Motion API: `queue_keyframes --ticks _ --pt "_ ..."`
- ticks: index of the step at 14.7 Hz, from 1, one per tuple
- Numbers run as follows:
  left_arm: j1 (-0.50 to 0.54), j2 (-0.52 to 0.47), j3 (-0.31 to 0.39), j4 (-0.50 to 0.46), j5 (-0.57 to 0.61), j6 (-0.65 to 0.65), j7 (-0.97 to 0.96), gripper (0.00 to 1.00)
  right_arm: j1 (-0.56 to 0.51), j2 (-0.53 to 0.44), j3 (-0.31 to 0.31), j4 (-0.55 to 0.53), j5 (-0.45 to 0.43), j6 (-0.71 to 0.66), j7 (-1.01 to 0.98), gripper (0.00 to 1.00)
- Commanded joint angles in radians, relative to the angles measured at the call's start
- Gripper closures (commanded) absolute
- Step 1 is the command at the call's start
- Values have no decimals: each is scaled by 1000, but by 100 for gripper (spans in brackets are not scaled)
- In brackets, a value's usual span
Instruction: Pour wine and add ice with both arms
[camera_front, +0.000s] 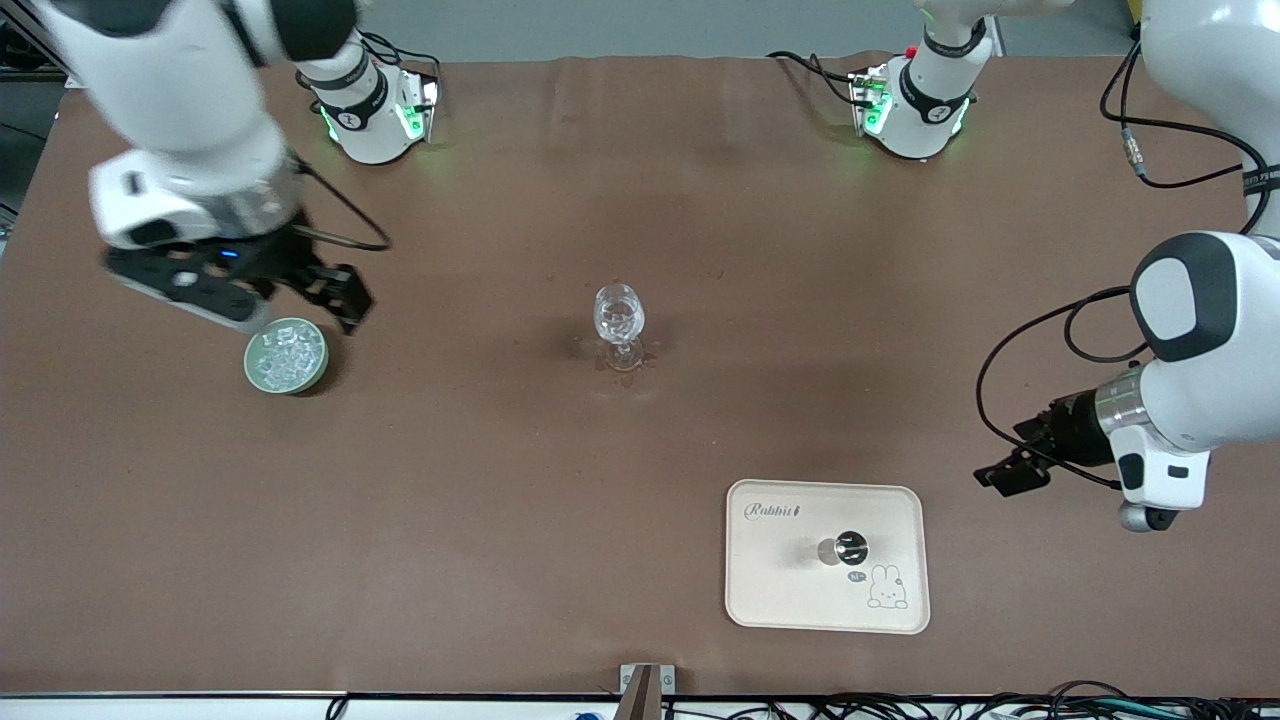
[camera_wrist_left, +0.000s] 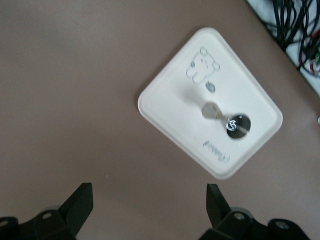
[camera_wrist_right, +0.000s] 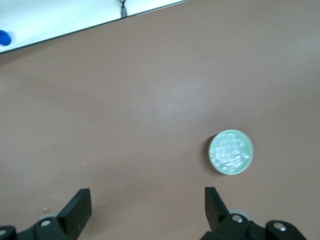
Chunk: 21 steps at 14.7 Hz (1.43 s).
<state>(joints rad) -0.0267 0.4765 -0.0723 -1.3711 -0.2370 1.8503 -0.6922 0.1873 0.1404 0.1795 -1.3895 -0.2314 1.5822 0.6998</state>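
Front view: ice (camera_front: 286, 352) heaped in a green dish (camera_front: 252, 370) at left of frame; the cubes look light, slippery and hard, best pinched singly. Right gripper (camera_front: 335, 290) moves high above the table, to one side of the dish, fingers spread.

Left wrist view: left gripper (camera_wrist_left: 149, 202) spread, empty, waiting.

Right wrist view: ice lower right.

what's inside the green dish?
The green dish holds a heap of ice, small clear cubes filling it nearly to the rim. The dish's bottom is covered by the heap, so anything under the cubes cannot be seen.
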Motion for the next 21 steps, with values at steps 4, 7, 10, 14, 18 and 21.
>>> queue_keyframes --ticks 4,7,10,14,18,21 --pt "7 -143 -7 0 127 -75 171 0 -22 -110 -202 -45 89 -63 -347 0" --pt "4 -219 2 -5 143 -137 324 0 -41 -111 -264 -43 150 -50 -448 0" --pt "-50 -323 -7 -97 243 -138 365 0 -57 -110 -317 -40 198 -45 -526 0" --pt "-39 -430 -7 -235 248 -97 503 0 -65 -111 -354 -43 198 -45 -592 0" --pt "-15 -593 -7 -448 210 -13 546 0 -81 -108 -393 -46 207 -44 -658 0" --pt "-24 -599 -4 -436 173 -13 551 0 -103 -110 -393 -60 230 -42 -660 0"
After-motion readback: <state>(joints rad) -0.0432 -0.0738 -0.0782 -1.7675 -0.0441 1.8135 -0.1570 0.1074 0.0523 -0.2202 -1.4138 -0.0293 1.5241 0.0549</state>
